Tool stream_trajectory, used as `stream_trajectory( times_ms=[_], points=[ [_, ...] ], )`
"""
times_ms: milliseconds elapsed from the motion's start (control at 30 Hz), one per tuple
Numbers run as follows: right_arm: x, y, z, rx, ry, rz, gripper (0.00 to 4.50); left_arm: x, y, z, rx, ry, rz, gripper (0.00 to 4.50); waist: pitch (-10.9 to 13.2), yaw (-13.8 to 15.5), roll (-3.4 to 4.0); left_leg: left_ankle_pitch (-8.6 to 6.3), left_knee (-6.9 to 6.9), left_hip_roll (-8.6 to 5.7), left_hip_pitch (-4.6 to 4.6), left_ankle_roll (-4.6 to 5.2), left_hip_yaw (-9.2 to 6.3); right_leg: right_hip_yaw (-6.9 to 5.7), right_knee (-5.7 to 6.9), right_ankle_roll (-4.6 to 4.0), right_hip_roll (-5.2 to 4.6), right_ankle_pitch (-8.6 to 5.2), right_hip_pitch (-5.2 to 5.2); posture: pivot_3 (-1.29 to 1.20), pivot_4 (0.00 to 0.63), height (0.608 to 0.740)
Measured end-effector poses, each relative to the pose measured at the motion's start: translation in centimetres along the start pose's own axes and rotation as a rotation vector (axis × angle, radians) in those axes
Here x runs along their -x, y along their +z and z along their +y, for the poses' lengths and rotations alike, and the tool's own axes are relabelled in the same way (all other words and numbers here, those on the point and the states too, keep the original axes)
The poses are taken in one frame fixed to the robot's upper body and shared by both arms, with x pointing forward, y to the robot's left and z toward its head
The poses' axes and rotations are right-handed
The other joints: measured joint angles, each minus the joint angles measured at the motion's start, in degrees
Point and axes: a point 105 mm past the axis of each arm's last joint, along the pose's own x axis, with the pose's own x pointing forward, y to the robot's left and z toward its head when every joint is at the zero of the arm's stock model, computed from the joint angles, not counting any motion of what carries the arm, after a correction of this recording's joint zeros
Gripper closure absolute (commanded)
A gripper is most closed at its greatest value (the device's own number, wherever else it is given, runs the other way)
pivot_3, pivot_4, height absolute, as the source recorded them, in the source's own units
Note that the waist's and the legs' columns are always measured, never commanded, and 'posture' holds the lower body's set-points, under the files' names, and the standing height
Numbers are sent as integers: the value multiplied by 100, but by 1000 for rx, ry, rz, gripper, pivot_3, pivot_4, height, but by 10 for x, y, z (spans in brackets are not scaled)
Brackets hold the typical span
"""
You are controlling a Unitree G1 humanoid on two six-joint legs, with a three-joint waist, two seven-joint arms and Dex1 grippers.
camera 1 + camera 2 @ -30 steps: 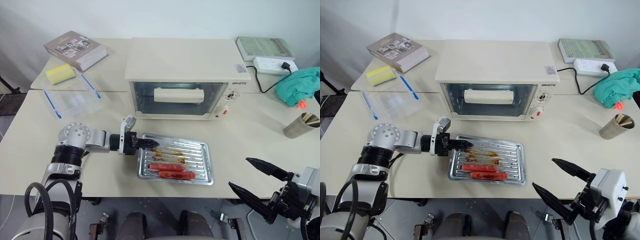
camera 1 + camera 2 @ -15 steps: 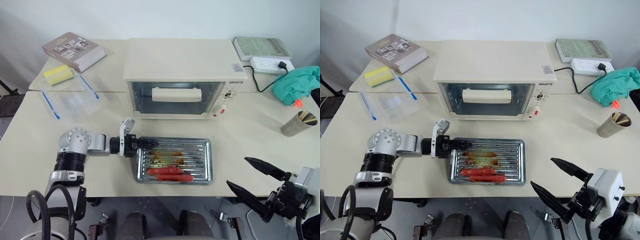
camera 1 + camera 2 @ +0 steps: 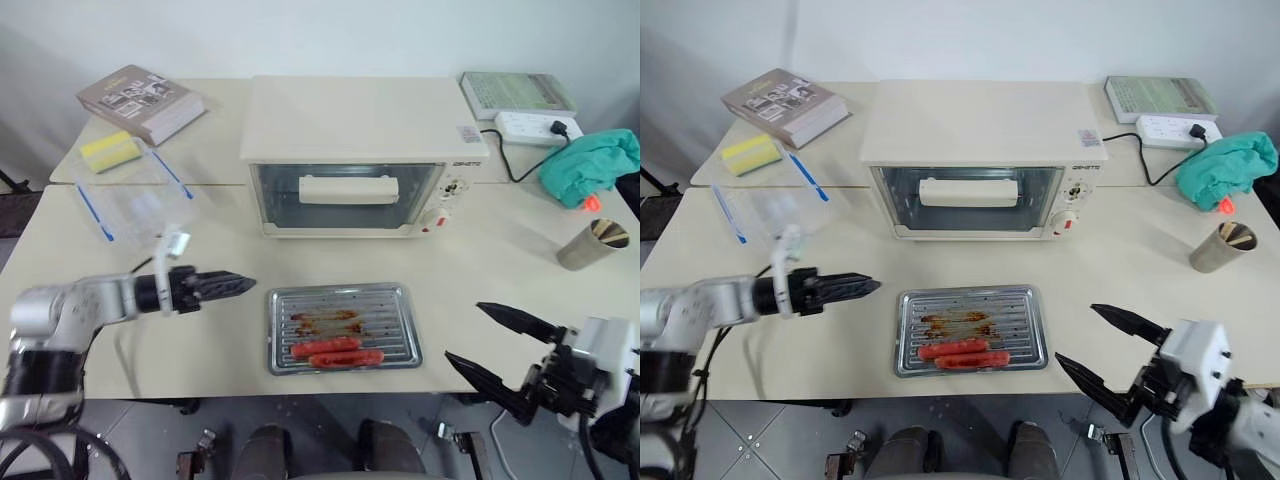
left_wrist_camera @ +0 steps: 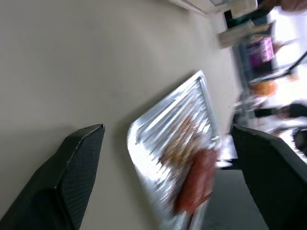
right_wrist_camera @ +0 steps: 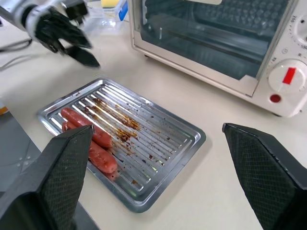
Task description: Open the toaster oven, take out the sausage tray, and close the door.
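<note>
Left gripper (image 3: 235, 285) hangs over the worktop (image 3: 500, 260) in the left eye view, its two fingers apart and holding nothing, pointing level toward the sausage tray (image 3: 342, 327). That tray lies flat just beyond the fingertips and a little nearer the worktop's front edge, long axis running across the worktop in line with the way the gripper points; two red sausages (image 3: 335, 350) lie along that axis in its near half. Past the tray, the toaster oven (image 3: 360, 155) faces the robot with the door (image 3: 348, 195) shut and its bar handle (image 3: 348, 189) level. Right gripper (image 3: 485, 340) hovers off the worktop's front edge, to the right of the tray, fingers spread wide and empty.

Left wrist view: both fingers (image 4: 72, 177) stand apart, with the tray's short end between them, apart from either one.

Right wrist view: the spread fingers (image 5: 62, 167) frame the tray ahead, with the oven's red button (image 5: 275, 98) beyond it.
</note>
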Motion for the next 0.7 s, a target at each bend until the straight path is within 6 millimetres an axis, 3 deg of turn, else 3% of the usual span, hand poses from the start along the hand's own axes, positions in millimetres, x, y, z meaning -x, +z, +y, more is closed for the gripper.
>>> stream_trajectory(
  times_ms=[67,167,367,500,700],
  points=[
    [-3,-1,-3,60,28,-7,0,19,-8,-4,-249,-57,-21,54,0,21,0,-3,-2,2,-5,1,1,-1,-8,-2,0,0,-4,0,150,740],
    [-5,0,-5,85,88,-37,0,40,-22,-9,-482,-90,8,54,1,57,1,-7,-2,2,-10,6,2,-3,-13,-3,-1,1,-4,0,150,740],
    [6,-6,-4,163,332,-2,0,72,-52,-25,-744,-60,41,54,3,61,4,-27,7,7,-8,29,8,-8,-30,4,-3,4,10,0,150,740],
    [13,-12,-12,217,377,28,0,72,-75,-41,-800,-90,68,54,3,58,4,-36,21,7,-6,32,12,-12,-29,7,-5,6,16,0,150,740],
    [32,-19,-22,266,394,90,0,77,-62,-35,-827,25,-16,54,4,65,4,-35,30,9,0,32,8,-14,-15,7,-5,6,20,0,150,740]
  ],
)
